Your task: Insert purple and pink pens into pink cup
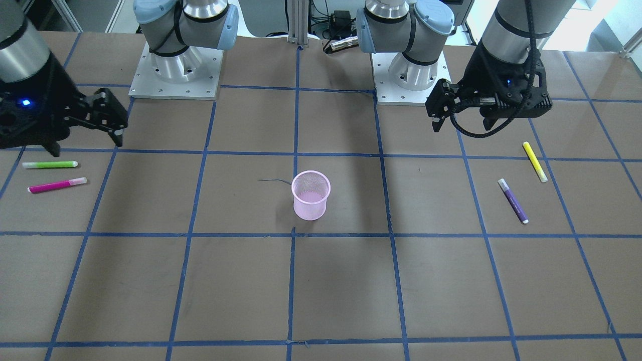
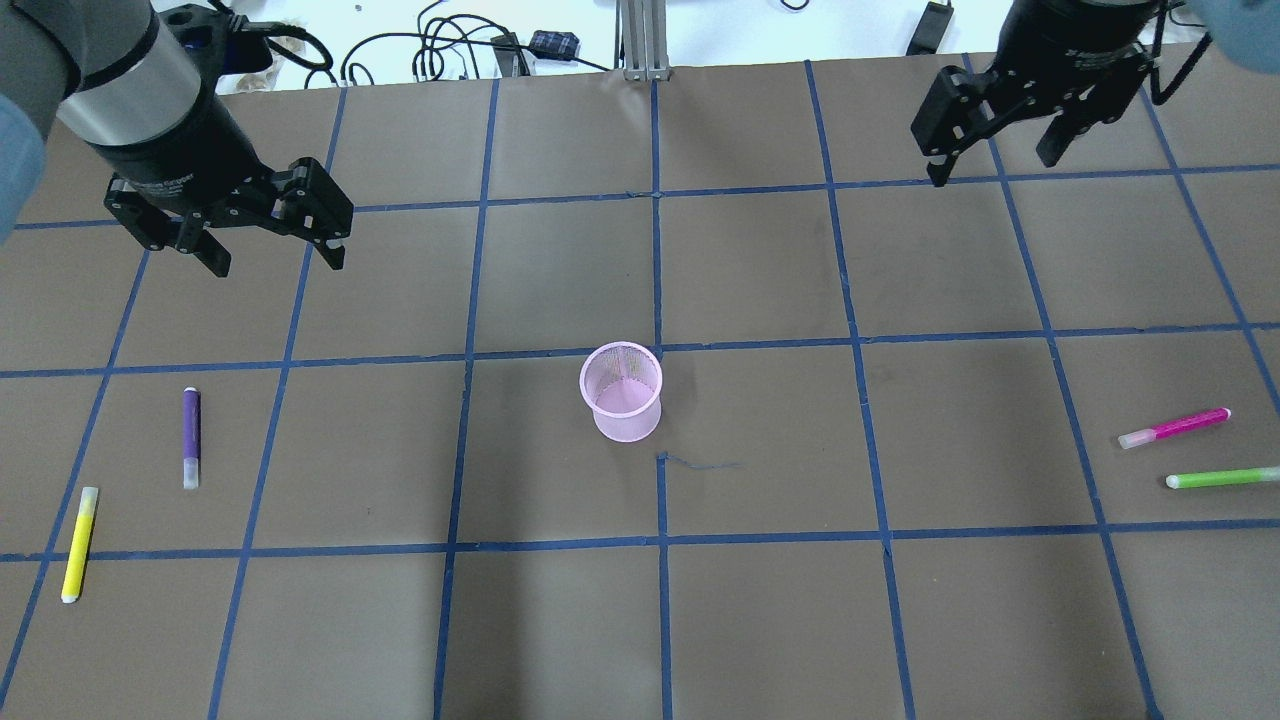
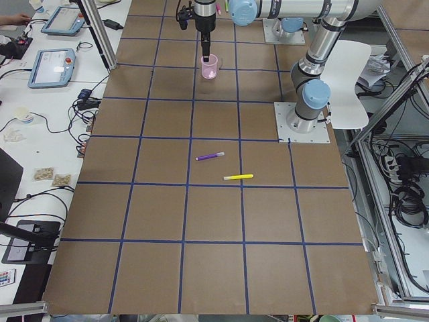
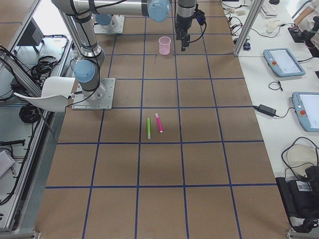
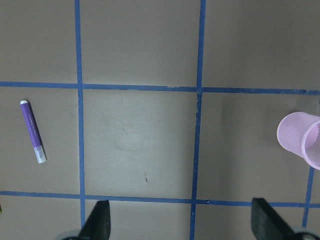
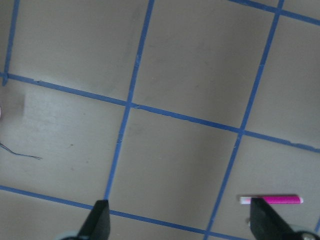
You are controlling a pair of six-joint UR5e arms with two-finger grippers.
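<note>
A round mesh cup [image 2: 621, 392] stands up. The thin purple pen [image 2: 190, 437] and pink pen [image 2: 1174, 427] lie flat. The left gripper [image 2: 278, 262] and right gripper [image 2: 993, 170] are open.

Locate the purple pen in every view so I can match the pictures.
Exterior front-facing: purple pen, right of centre.
Overhead exterior: left side.
Exterior left: mid-table.
Exterior right: not in it.
Left wrist: left edge.
Right wrist: not in it.
Landmark: pink cup, clear in every view but the right wrist's.
</note>
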